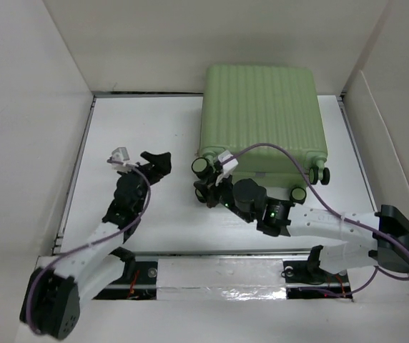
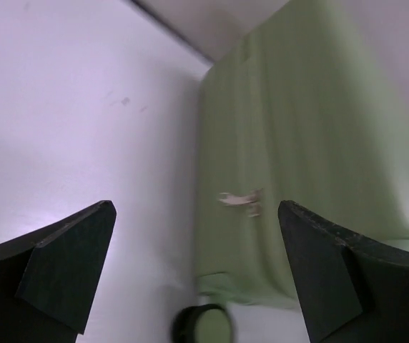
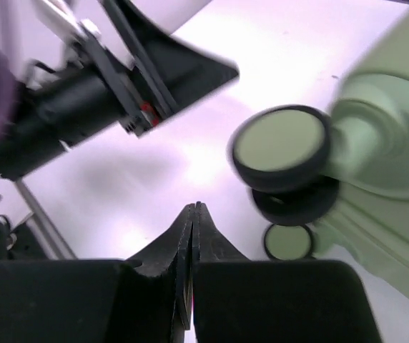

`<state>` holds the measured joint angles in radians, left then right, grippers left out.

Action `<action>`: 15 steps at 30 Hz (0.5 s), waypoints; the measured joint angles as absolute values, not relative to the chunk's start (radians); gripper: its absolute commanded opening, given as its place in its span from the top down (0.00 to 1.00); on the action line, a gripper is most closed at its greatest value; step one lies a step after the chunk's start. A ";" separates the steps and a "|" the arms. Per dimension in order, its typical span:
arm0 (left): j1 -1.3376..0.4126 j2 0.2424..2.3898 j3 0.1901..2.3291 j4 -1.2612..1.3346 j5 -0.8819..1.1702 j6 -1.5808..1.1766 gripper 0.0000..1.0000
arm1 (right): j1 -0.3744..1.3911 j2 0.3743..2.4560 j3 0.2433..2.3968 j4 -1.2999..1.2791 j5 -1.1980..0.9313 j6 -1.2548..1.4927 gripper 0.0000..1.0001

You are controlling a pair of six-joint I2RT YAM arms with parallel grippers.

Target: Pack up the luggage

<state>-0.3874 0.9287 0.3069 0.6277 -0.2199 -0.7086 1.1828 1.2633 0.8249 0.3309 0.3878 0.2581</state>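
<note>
The luggage (image 1: pixel 262 114) is a light green ribbed hard-shell suitcase. It lies closed and flat at the back right of the white table (image 1: pixel 154 221), wheels toward me. My left gripper (image 1: pixel 158 161) is open and empty, left of the suitcase's side; the left wrist view shows its jaws (image 2: pixel 196 207) wide apart, facing the green shell (image 2: pixel 312 143) and one wheel (image 2: pixel 208 325). My right gripper (image 1: pixel 206 189) is shut and empty at the near-left corner wheels (image 1: pixel 201 166). In the right wrist view its closed tips (image 3: pixel 192 207) sit just left of the black-rimmed wheels (image 3: pixel 279 143) and the shell (image 3: pixel 383 128).
White walls enclose the table on the left, back and right. The left arm (image 3: pixel 83 107) shows close by in the right wrist view. Two more wheels (image 1: pixel 324 173) stick out at the suitcase's near-right corner. A purple cable (image 1: pixel 276 148) arcs over the suitcase's near edge.
</note>
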 measured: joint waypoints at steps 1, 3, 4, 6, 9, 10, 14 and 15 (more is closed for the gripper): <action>-0.391 0.834 0.305 0.601 -0.223 -0.720 0.01 | 1.192 1.282 0.842 0.330 0.380 0.257 1.00; -0.397 0.654 0.307 0.562 -0.222 -0.741 0.01 | 1.208 1.314 0.876 0.330 0.367 0.252 0.84; -0.398 0.576 0.313 0.532 -0.214 -0.745 0.01 | 1.217 1.325 0.888 0.330 0.365 0.251 0.73; -0.398 0.449 0.344 0.461 -0.192 -0.743 0.01 | 1.235 1.329 0.904 0.320 0.359 0.246 0.38; -0.398 0.355 0.447 0.323 -0.149 -0.725 0.01 | 1.253 1.299 0.927 0.273 0.351 0.232 0.00; -0.398 0.344 0.489 0.274 -0.131 -0.716 0.01 | 1.258 1.277 0.937 0.245 0.352 0.222 0.00; -0.398 0.340 0.667 0.094 -0.078 -0.653 0.01 | 1.259 1.123 0.995 0.097 0.401 0.185 0.00; -0.398 0.340 0.709 0.058 -0.071 -0.636 0.01 | 1.259 1.068 1.010 0.064 0.430 0.174 0.00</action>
